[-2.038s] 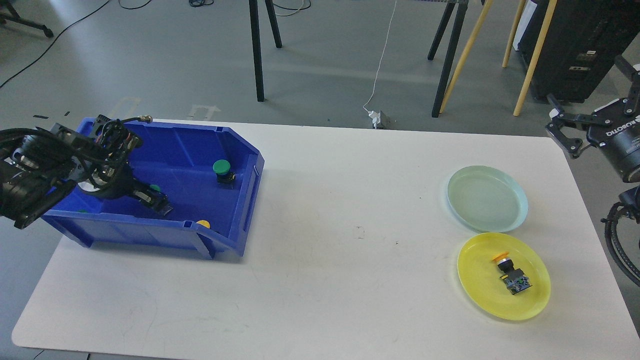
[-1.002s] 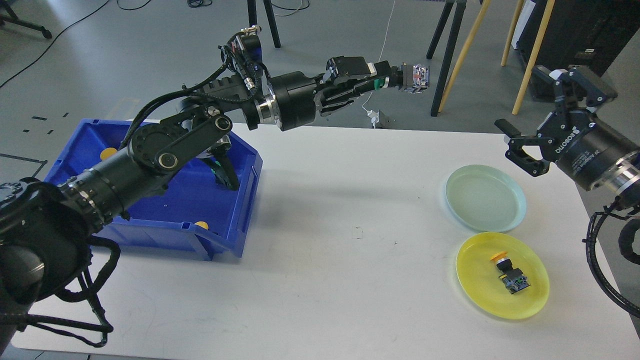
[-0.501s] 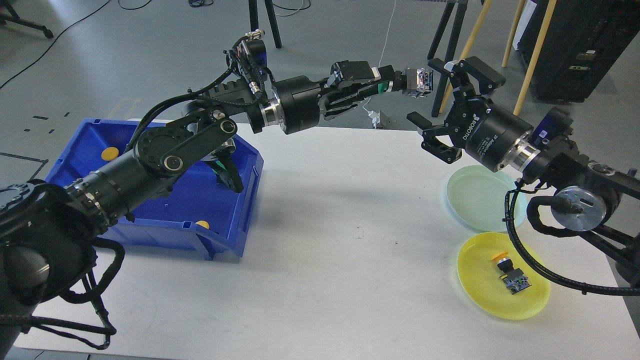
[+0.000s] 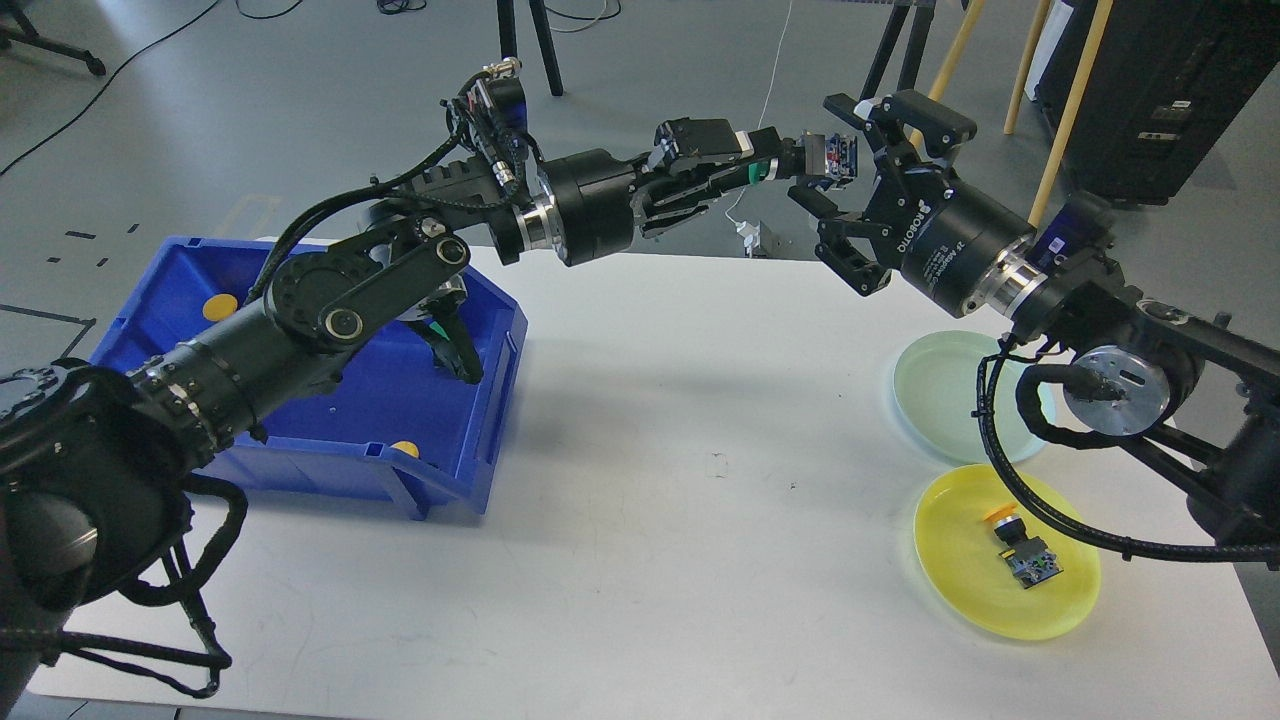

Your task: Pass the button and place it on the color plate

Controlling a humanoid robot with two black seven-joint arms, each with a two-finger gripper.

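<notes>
My left gripper (image 4: 785, 163) is shut on a green-capped button (image 4: 835, 158), held out high above the table's far edge. The button's grey block end points to the right. My right gripper (image 4: 838, 190) is open, with one finger above and one below the block end; I cannot tell whether they touch it. The pale green plate (image 4: 955, 420) lies empty at the table's right. The yellow plate (image 4: 960, 585) lies in front of it and holds an orange-capped button (image 4: 1020, 548).
A blue bin (image 4: 330, 440) stands at the left of the white table (image 4: 650, 500), with yellow buttons (image 4: 405, 448) inside. My left arm crosses above the bin. Stand legs and cables are on the floor beyond the table.
My left gripper lifted the green button out of the bin and stretched it right. My right gripper came in from the far right and now has its open fingers around the button's end.
</notes>
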